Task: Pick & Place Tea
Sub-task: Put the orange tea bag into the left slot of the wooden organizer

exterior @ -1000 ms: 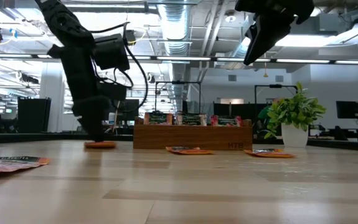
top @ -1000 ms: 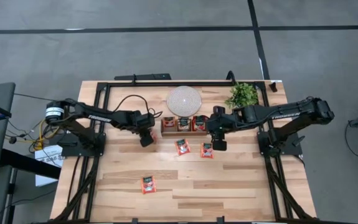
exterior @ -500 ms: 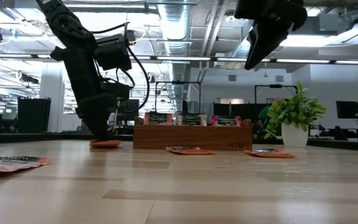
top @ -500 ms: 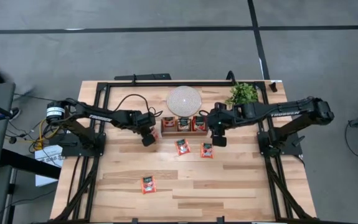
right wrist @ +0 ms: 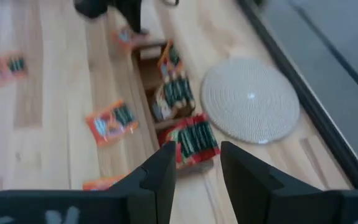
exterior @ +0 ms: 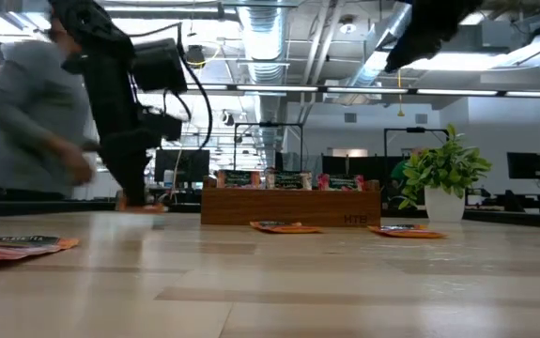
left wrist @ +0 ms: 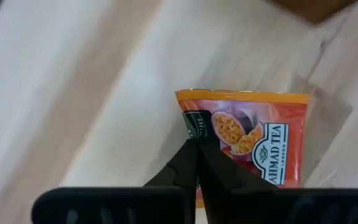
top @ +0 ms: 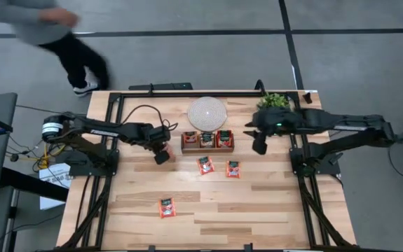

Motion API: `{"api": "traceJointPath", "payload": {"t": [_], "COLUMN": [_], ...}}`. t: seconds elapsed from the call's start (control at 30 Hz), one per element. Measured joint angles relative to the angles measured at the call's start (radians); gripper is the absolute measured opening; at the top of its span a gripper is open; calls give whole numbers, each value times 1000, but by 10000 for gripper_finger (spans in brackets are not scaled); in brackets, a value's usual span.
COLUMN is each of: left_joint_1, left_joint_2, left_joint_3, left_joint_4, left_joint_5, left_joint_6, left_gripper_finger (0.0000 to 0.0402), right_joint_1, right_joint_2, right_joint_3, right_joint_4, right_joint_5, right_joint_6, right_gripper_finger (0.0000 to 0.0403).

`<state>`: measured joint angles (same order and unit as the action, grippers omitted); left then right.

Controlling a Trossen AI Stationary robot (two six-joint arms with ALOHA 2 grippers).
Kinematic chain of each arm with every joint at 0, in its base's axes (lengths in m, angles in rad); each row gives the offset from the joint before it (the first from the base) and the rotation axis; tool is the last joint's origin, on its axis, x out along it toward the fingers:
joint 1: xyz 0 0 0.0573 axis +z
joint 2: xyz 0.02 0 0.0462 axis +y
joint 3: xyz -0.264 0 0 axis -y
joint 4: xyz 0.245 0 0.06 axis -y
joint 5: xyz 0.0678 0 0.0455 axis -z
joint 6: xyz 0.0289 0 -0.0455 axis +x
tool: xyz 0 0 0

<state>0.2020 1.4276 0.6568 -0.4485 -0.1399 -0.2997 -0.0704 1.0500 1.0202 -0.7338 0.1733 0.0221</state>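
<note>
My left gripper (top: pixel 162 155) is shut on an orange tea sachet (left wrist: pixel 253 143) just left of the brown wooden tray (top: pixel 207 148). Several sachets stand upright in the tray's compartments. Three more orange sachets lie flat on the table: two in front of the tray (top: pixel 205 165) (top: pixel 233 169) and one nearer the front edge (top: pixel 167 206). My right gripper (top: pixel 259 145) hangs open, high above the table beside the tray's right end, with nothing between its fingers (right wrist: pixel 163 171). My left gripper pinches the sachet between its two fingertips at the edge by the dark green band (left wrist: pixel 194 127). The fingers come from above, pointing steeply down. The sachet (exterior: pixel 143 207) lies nearly flat below them, raised a little off the table.
A round white disc (top: pixel 207 113) lies behind the tray and a small potted plant (top: pixel 275 103) stands at the far right. A black frame runs round the table's far and side edges. A person (top: pixel 47 28) walks past beyond the far left corner. Bare wood lies toward the front.
The sachet under my left gripper has come up a little off the table. My right gripper has risen and drawn back toward the table's right edge, away from the sachets in front of the tray. A person has walked into view beyond the far left.
</note>
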Motion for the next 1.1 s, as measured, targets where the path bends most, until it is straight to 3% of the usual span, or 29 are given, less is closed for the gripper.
{"api": "traceJointPath", "payload": {"t": [0.27, 0.37, 0.63, 0.87, 1.1], "left_joint_1": [-6, -15, -96, -138, -151], "left_joint_2": [-105, -107, -97, -41, 109], "left_joint_3": [95, 157, 330, 452, 545], "left_joint_4": [-92, -129, -131, -148, -156], "left_joint_5": [-72, -114, -291, -350, -387], "left_joint_6": [-9, -1, 100, 142, 260], "left_gripper_finger": [0, 0, 0, 0, 0], "right_joint_1": [-30, -21, 11, 9, 7], "right_joint_2": [-310, -387, -548, -622, -697], "right_joint_3": [-265, -319, -517, -666, -716], "right_joint_4": [221, 241, 501, 638, 653], "right_joint_5": [-18, -18, -24, -96, -95], "right_joint_6": [132, 161, 154, 157, 164], "right_gripper_finger": [118, 118, 118, 118, 118]}}
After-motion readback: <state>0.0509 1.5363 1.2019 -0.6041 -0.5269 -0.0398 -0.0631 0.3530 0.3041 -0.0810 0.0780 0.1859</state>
